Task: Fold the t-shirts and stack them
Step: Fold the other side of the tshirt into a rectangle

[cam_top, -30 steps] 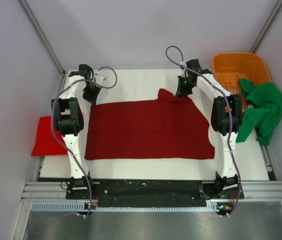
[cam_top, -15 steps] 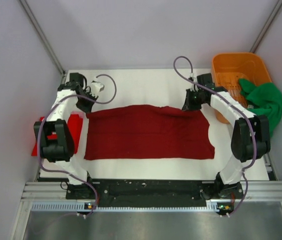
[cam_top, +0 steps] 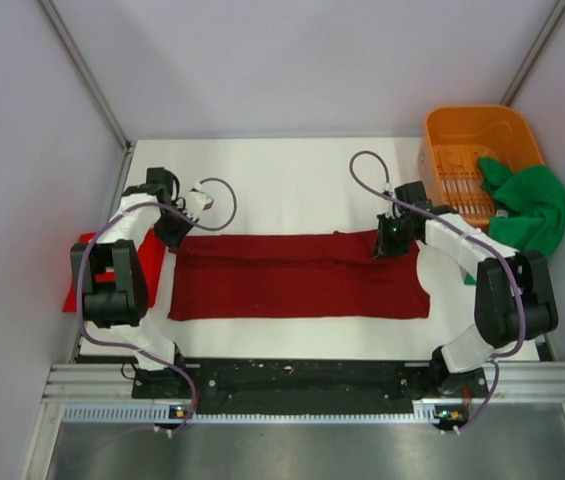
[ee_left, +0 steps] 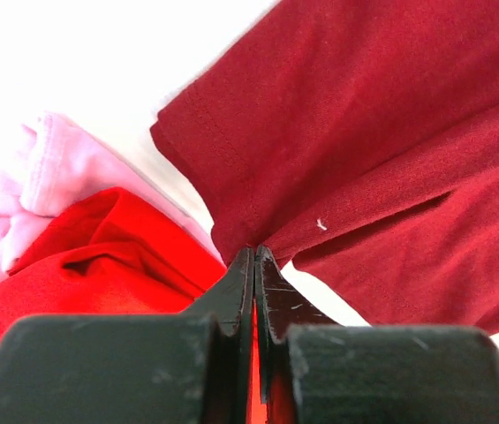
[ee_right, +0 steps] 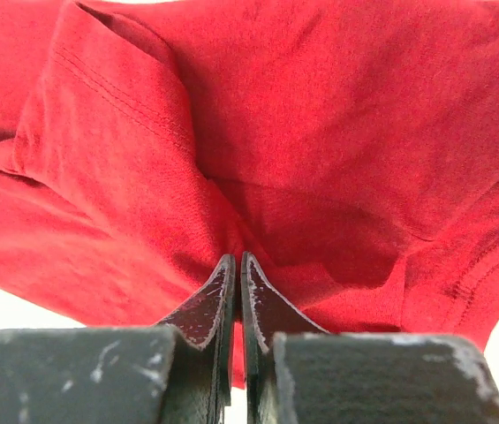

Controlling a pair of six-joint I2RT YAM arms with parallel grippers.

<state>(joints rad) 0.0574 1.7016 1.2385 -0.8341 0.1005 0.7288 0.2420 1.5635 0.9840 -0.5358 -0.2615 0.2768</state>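
The dark maroon t-shirt lies across the white table as a wide band, its far edge folded toward the front. My left gripper is shut on its far left corner. At the far right corner my right gripper is shut on the cloth too. A brighter red t-shirt lies folded at the table's left edge, partly under my left arm; it also shows in the left wrist view. The bright green t-shirt hangs over the orange basket's side.
The orange slotted basket stands at the back right corner. Grey walls close in on the left, back and right. A pale pink cloth lies beside the red shirt in the left wrist view.
Both grippers have drawn the maroon shirt's far edge toward the front, folding it over. The cloth went from a tall spread to a narrow band. Both arms' elbows swung outward.
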